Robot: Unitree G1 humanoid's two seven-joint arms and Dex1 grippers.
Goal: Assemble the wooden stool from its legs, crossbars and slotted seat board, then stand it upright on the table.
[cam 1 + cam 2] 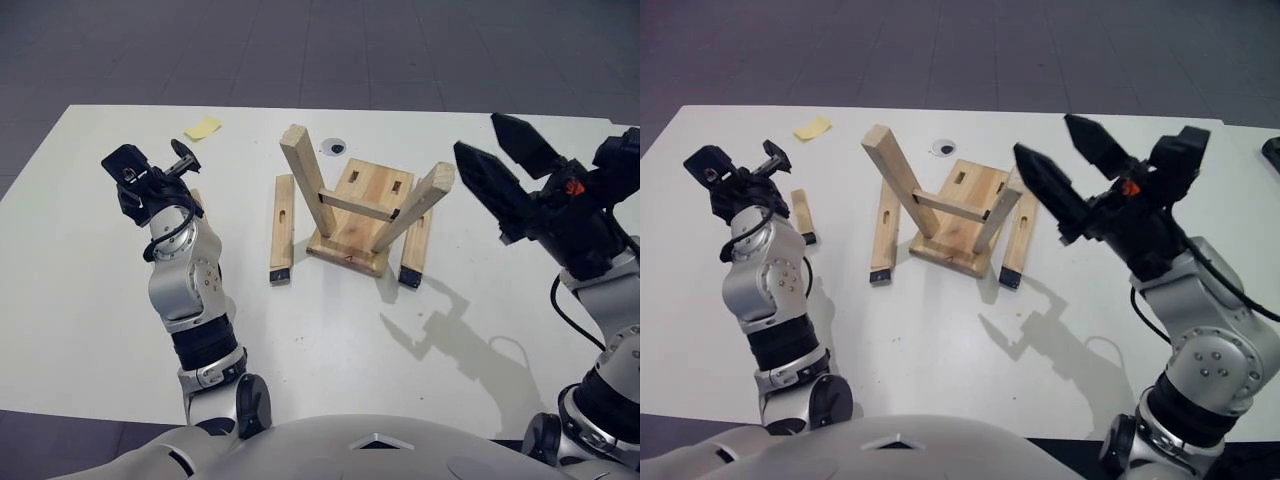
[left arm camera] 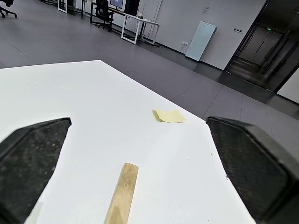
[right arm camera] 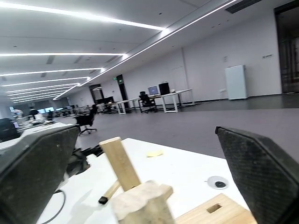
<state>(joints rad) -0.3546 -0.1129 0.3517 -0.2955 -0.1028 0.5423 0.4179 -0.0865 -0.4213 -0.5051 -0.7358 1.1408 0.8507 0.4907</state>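
The seat board [image 1: 372, 180] is lying flat near the middle of the white bench [image 1: 90, 300], underside up, with two slots showing on its far part. Two legs are standing up out of it: the left fitted leg [image 1: 308, 170] and the right fitted leg [image 1: 418, 203], with a crossbar [image 1: 355, 205] running between them partway up. A loose leg [image 1: 283, 228] is lying flat on the bench just beside the board's left edge, and another loose leg [image 1: 415, 245] is lying along its right edge (partly behind the right fitted leg). A short crossbar [image 1: 801, 215] is resting on the bench well to the left, near the left arm.

The left end effector [image 2: 138, 121] is hanging above the bench's left part, over the short crossbar, its fingers spread wide and gripping nothing. The right end effector [image 1: 477, 133] is hovering in the air to the right of the half-built stool, fingers likewise spread and empty.

A yellow sticky note [image 1: 203, 127] is lying near the far left edge, and a round grommet [image 1: 334, 147] is sitting behind the board.
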